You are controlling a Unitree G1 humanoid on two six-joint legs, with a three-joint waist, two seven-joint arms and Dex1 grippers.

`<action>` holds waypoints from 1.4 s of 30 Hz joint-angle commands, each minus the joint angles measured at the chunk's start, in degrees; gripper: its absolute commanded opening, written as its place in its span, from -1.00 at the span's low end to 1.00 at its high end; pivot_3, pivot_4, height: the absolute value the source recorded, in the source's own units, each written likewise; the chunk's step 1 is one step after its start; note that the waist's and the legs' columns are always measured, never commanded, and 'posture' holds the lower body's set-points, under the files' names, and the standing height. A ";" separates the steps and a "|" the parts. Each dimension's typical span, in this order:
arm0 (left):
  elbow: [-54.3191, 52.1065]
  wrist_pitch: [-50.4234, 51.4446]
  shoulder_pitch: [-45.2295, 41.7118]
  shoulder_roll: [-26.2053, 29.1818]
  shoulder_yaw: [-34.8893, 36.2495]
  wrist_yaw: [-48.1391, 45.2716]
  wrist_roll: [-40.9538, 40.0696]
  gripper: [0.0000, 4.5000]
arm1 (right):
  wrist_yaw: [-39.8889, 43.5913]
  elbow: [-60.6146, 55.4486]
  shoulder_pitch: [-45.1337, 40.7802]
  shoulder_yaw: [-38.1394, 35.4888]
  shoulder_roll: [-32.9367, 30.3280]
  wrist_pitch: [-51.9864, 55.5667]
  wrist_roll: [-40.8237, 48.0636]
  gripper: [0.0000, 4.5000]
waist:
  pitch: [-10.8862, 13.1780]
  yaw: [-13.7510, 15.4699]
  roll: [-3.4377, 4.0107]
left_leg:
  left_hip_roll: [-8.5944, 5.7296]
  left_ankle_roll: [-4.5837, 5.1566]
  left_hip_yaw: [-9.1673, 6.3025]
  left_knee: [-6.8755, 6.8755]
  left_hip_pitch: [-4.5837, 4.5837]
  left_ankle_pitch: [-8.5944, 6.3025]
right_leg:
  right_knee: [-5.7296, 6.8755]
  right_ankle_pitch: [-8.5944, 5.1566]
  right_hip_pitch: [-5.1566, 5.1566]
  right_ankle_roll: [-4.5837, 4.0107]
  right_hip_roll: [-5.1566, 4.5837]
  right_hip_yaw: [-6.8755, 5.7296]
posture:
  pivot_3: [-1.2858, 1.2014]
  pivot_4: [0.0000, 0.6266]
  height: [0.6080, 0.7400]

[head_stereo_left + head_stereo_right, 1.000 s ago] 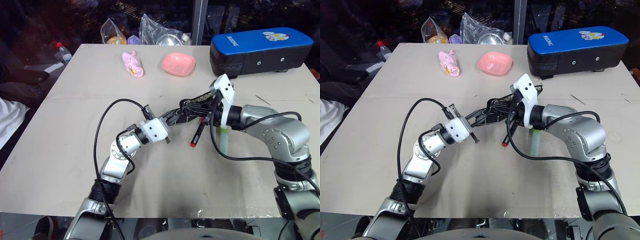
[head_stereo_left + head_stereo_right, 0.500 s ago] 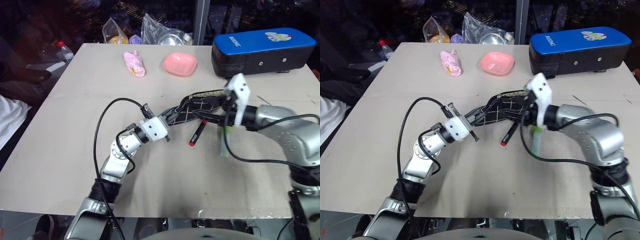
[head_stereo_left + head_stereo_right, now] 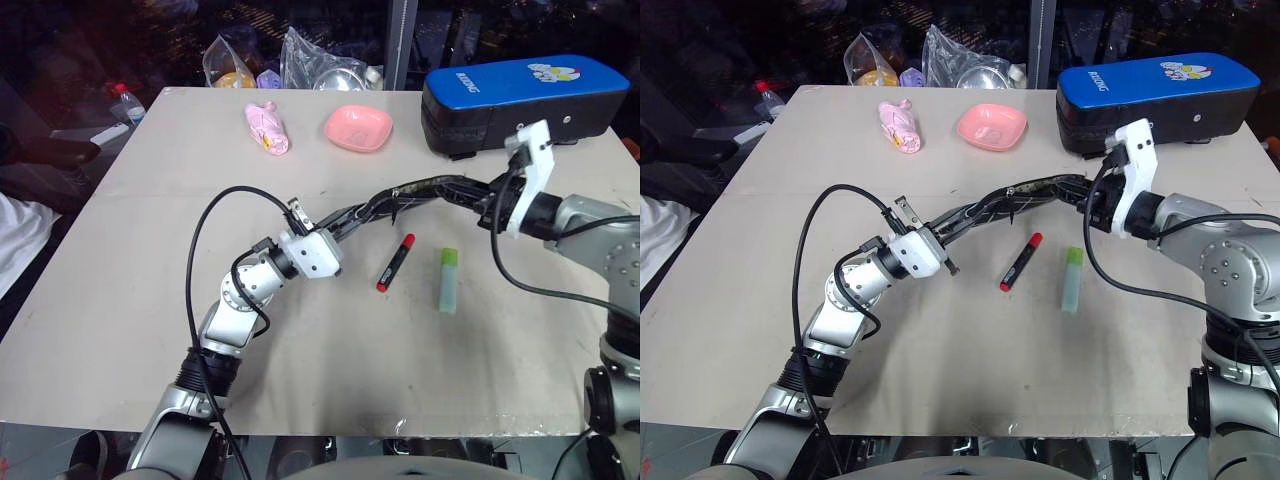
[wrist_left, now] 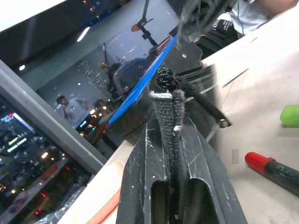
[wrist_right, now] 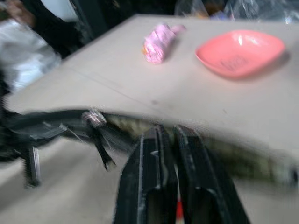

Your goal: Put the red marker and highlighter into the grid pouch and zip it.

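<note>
The grid pouch (image 3: 410, 196) hangs stretched edge-on above the table, between my two grippers. My left gripper (image 3: 325, 228) is shut on its near end, and in the left wrist view the fingers (image 4: 187, 158) pinch a black fabric tab (image 4: 167, 109). My right gripper (image 3: 480, 206) is shut on the far end, near the hard case. The red marker (image 3: 395, 262) lies flat on the table under the pouch. The highlighter (image 3: 448, 280) lies just to its right. Both are free of the grippers.
A big blue-and-black hard case (image 3: 520, 95) stands at the back right, close behind my right gripper. A pink bowl (image 3: 357, 128) and a pink wrapped bundle (image 3: 266, 130) sit at the back, with plastic bags (image 3: 320, 62) beyond the table's far edge.
My right gripper has moved right toward the hard case, drawing the pouch out into a taut strip. The marker and highlighter now lie uncovered. The left gripper has stayed put.
</note>
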 commanded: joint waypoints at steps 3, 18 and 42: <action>-0.78 -1.77 -0.63 0.25 -0.43 0.11 -0.04 -1.00 | 1.39 -1.14 0.35 6.80 -1.58 -3.47 -5.69 -0.95 | 0.00 -0.05 0.00 | 0.00 0.00 -0.01 0.00 0.01 0.00 | 0.02 0.00 0.00 0.00 0.01 0.00 | 0.03 -0.52 1.00; 0.84 -2.82 0.29 1.46 -0.57 0.77 0.43 -1.00 | 7.22 -0.58 -3.46 3.01 -3.23 -5.06 -2.86 -0.95 | 0.02 -0.14 0.02 | 0.00 0.01 -0.01 0.02 0.00 0.00 | 0.01 0.00 0.00 0.00 0.01 -0.01 | 0.03 -0.52 1.00; 3.09 -4.00 -1.53 1.60 -1.89 -0.61 0.46 -1.00 | 20.71 20.10 -8.76 33.39 -5.70 -62.64 -48.57 -0.62 | 0.06 -0.18 0.08 | -0.01 -0.01 0.14 0.07 0.03 0.01 | 0.08 0.00 -0.08 0.02 0.05 -0.15 | 0.03 -0.52 1.00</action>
